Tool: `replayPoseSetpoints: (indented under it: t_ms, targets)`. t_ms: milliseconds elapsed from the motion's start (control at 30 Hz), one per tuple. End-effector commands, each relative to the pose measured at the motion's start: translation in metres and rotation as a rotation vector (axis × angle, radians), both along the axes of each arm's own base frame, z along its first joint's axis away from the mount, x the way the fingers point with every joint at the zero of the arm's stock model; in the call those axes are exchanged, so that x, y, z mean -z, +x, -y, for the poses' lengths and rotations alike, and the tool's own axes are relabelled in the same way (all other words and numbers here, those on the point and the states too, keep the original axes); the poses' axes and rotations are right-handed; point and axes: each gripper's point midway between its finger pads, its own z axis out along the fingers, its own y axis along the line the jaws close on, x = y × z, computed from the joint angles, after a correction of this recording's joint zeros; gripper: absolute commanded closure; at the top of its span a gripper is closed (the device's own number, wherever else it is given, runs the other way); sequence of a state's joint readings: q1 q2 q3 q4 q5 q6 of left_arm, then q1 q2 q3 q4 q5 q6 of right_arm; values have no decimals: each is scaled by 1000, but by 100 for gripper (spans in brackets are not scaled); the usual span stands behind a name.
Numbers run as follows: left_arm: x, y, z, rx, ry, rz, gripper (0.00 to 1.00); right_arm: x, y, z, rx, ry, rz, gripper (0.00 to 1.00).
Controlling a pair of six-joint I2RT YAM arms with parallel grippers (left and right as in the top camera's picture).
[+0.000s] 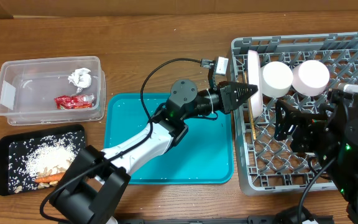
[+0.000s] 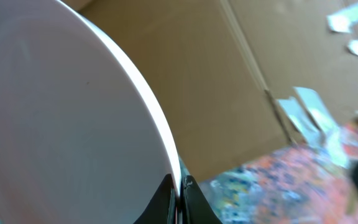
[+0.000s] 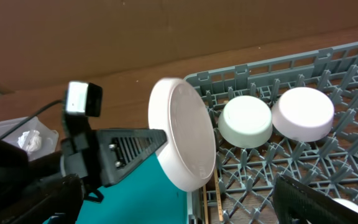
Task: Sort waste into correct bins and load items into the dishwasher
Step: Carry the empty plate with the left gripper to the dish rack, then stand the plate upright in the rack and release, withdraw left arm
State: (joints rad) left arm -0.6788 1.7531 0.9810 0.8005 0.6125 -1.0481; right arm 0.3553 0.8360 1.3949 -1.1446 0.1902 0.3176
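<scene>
Far left: clear tub [image 1: 48, 87] holds the crumpled tissue [image 1: 79, 78] and the red wrapper [image 1: 73, 101], apart from each other; in front of it, the black tray [image 1: 8, 149] carries rice [image 1: 48, 157], with the carrot [image 1: 47, 178] and brownish scraps [image 1: 20, 186] at its near edge.

Centre: teal tray [image 1: 129, 112] lies bare; the left arm reaches diagonally across it toward the rack.

Left gripper [image 1: 253, 91] clenched on the rim of the white plate [image 1: 252, 65]; the wrist view confirms the fingertips [image 2: 169, 193] pinch the edge; the plate stands on edge at the left side of the grey dish rack [image 1: 353, 43].

Chopsticks [image 1: 252, 130] show as a thin wooden strip in the rack, just below the plate; cannot separate the pair.

Two white bowls [image 1: 276, 79] [image 1: 311, 77] sit side by side in the rack's far rows, apparently base-up, the left one just beside the plate.

Right gripper [image 1: 289, 124] spread wide, holding nothing, over the rack's middle.
</scene>
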Motion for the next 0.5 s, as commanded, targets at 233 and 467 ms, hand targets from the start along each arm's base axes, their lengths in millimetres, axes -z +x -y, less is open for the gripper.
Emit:
replayPoseSetpoints:
  t_ms: [233,467]
  targets:
    - [28,18,-6,-92,100,-12,74,-4,0,-1,0,7,11,0]
    - [53,21,-15,-93,185,-76,0,-4,0,-1,0,7,11,0]
